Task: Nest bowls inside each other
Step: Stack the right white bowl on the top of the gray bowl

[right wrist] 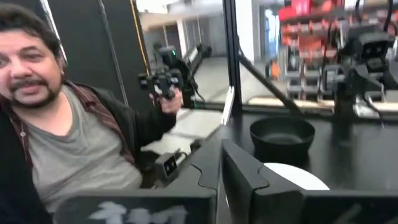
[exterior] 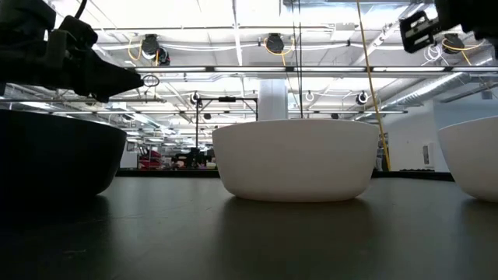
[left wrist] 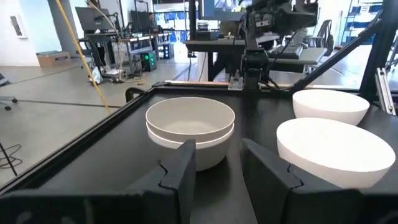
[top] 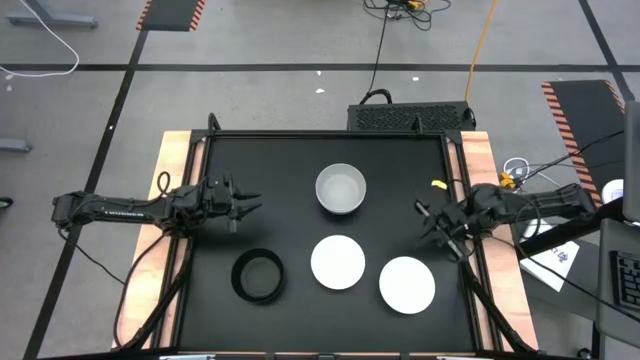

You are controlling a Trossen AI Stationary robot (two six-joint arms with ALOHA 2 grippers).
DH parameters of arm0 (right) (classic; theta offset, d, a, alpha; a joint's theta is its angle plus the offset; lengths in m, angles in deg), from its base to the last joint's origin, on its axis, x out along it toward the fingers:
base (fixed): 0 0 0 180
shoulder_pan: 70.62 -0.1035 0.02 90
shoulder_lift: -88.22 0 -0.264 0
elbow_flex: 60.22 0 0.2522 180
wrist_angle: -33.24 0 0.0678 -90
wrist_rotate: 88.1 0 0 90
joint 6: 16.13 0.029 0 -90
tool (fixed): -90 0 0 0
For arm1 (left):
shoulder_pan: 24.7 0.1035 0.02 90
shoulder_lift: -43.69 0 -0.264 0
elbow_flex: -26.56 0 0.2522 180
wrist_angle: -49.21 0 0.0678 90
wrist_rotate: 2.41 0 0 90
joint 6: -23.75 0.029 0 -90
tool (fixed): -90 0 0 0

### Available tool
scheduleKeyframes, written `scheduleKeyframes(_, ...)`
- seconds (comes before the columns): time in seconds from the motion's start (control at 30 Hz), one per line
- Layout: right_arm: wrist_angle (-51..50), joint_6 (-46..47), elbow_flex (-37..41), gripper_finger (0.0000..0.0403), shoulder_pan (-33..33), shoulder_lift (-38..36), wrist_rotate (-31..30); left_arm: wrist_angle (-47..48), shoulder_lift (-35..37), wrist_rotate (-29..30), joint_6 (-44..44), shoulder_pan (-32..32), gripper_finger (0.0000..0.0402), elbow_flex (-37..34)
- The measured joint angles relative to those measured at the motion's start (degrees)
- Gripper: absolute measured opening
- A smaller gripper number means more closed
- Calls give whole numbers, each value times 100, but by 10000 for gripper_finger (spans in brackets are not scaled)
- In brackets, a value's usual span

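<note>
Four bowl piles stand on their bases on the black mat. A light grey bowl (top: pixel 341 189) (left wrist: pixel 189 127) shows a second rim, one grey bowl sitting inside another. Two white bowls (top: pixel 337 262) (top: pixel 407 284) stand nearer, and a black bowl (top: pixel 258 276) (right wrist: pixel 282 137) is toward the near left. My left gripper (top: pixel 250 207) (left wrist: pixel 217 165) hovers open above the mat, left of the grey bowl and pointing at it. My right gripper (top: pixel 430 218) (right wrist: pixel 222 142) hovers shut at the right side, clear of the white bowls.
Raised black rails and wooden strips (top: pixel 172 180) border the mat. A black box (top: pixel 412 117) sits beyond the far edge. A person (right wrist: pixel 68 143) beside the table holds a hand-held controller (right wrist: pixel 163 84). Bare mat lies between the piles.
</note>
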Motion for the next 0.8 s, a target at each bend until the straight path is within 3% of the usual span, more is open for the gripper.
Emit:
scheduleKeyframes(0.27, -2811, 401, -1752, 100, -214, 1110, -1024, 22, -2, -101, -34, -1, 127, 0)
scheduleKeyframes(0.47, -4136, 1770, -2344, 186, -232, 1592, -789, 25, -2, -103, 22, -1, 127, 0)
scheduleKeyframes(0.67, -5078, 2820, -2345, 202, -389, 1894, -548, 24, -2, -103, 27, 0, 127, 0)
scheduleKeyframes(0.8, -5018, 3264, -2345, 199, -644, 2083, -571, 22, -2, -103, 62, 0, 127, 0)
